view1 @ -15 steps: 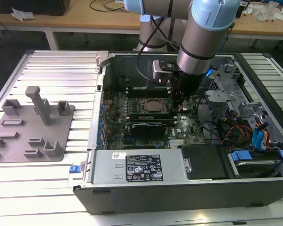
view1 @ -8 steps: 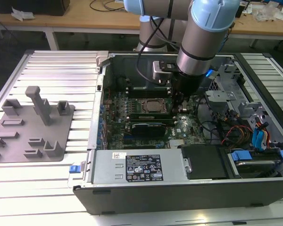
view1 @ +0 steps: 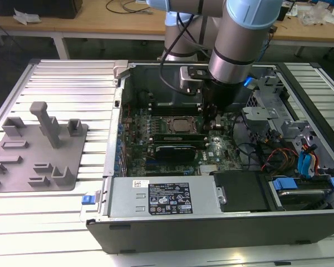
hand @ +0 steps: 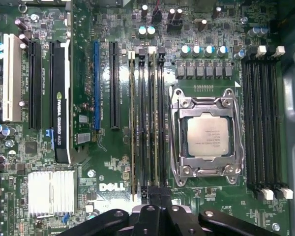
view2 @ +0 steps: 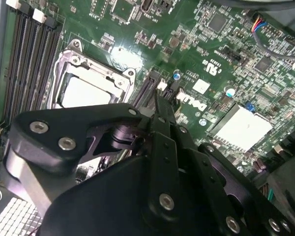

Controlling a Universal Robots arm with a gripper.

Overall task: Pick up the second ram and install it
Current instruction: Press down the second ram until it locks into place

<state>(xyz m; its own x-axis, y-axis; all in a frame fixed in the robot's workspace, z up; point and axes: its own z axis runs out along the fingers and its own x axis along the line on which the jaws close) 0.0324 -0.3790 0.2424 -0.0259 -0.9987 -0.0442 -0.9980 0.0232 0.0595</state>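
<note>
The second ram [hand: 154,123] stands edge-on in a black memory slot beside the processor socket [hand: 206,135], in line with my gripper [hand: 156,192]. In the exterior view it is a thin green strip [view1: 175,135] on the motherboard inside the open computer case [view1: 156,197]. My gripper [view1: 214,121] is low inside the case, at the end of that strip on the exterior view's right. In the second wrist view the gripper [view2: 159,101] has its fingers drawn together, tips right at the slot's end. Whether they touch the stick is hidden.
Another stick [hand: 132,123] sits two slots over. A wide black expansion card [hand: 60,98] stands further from the socket, a silver heatsink [hand: 51,194] near it. Empty memory slots [hand: 263,118] flank the socket's other side. A grey fixture [view1: 36,150] lies on the slatted table beside the case.
</note>
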